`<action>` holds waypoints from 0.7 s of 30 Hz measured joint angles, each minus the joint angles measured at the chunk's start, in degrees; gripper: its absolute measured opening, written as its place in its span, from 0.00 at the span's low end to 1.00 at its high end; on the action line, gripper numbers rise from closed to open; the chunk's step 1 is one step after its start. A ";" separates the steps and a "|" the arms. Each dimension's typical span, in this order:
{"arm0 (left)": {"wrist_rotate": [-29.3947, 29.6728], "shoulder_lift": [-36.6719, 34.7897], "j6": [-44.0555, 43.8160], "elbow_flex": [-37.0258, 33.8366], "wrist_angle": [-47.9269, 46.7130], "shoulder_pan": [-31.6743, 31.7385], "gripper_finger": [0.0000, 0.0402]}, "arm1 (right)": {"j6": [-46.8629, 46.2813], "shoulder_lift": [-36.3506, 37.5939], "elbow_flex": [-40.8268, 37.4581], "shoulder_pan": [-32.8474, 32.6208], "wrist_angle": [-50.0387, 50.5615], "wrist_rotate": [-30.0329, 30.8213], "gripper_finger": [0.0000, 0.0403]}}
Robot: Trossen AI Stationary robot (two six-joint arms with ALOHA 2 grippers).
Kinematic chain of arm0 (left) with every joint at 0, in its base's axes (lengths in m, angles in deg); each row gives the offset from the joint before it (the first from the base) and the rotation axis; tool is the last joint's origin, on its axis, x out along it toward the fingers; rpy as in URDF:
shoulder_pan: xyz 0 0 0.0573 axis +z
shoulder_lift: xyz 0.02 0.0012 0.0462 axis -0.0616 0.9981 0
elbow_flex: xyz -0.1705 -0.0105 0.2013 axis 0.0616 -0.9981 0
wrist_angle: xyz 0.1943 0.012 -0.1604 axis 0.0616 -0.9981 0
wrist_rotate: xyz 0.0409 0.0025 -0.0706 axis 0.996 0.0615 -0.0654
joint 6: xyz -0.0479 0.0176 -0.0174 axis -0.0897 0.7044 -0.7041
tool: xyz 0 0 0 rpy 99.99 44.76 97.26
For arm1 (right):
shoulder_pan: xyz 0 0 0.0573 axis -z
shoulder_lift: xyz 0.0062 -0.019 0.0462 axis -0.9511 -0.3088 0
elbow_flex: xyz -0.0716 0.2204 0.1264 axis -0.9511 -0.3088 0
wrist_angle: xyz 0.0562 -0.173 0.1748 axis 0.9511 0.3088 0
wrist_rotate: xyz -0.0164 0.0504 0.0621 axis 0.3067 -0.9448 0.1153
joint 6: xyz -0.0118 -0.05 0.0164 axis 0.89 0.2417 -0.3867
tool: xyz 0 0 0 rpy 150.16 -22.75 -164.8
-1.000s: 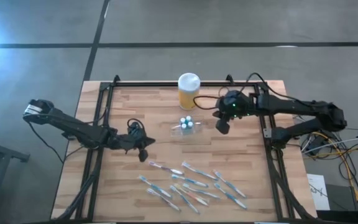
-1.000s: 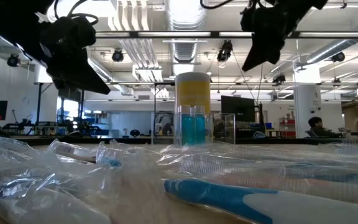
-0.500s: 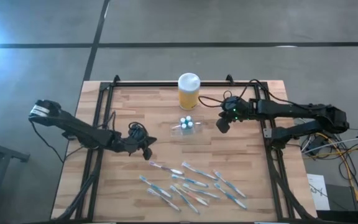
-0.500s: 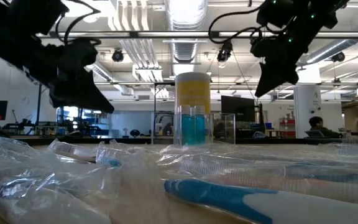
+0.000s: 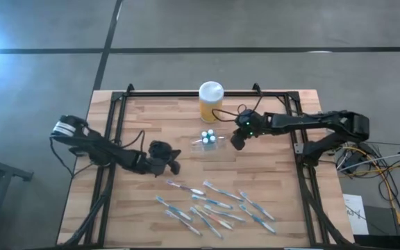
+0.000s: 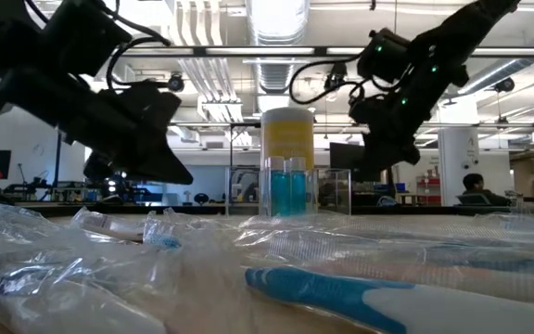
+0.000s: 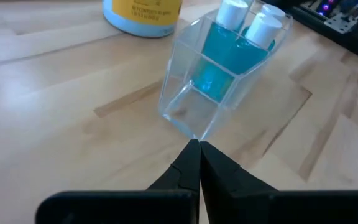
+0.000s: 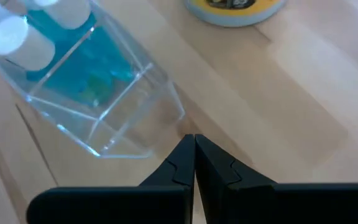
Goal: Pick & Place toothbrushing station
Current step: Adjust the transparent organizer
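The see-through toothbrushing station (image 5: 207,142) stands on its base at the table's middle, with blue white-capped tubes (image 7: 244,28) in its far part; it also shows in the right wrist view (image 8: 86,81) and the low view (image 6: 287,190). Several wrapped toothbrushes (image 5: 214,205) lie flat near the table's front. My left gripper (image 5: 175,165) is shut, above the table to the station's near left (image 7: 199,155). My right gripper (image 5: 235,141) is shut, above the table just right of the station (image 8: 194,149). Neither touches anything.
A taller yellow jar with a white lid (image 5: 210,101) stands behind the station near the far edge. Black rails (image 5: 117,132) run along the table's left and right sides. Bare wood lies between the grippers and the toothbrushes.
My left gripper has moved toward the table's right, closer to the station. My right gripper has moved toward the table's left and down, closing in on the station's right side. The station and toothbrushes have stayed still.
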 joint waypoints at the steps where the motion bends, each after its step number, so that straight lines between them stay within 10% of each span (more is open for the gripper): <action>1: 0.11 0.57 0.01 0.59 -0.05 0.18 0.02 | 0.00 -0.85 0.03 -0.04 -0.59 -0.19 0.02; 21: -7.06 2.10 5.38 4.29 -0.13 5.22 0.01 | -0.96 -3.78 0.07 -6.78 -6.23 -1.92 0.02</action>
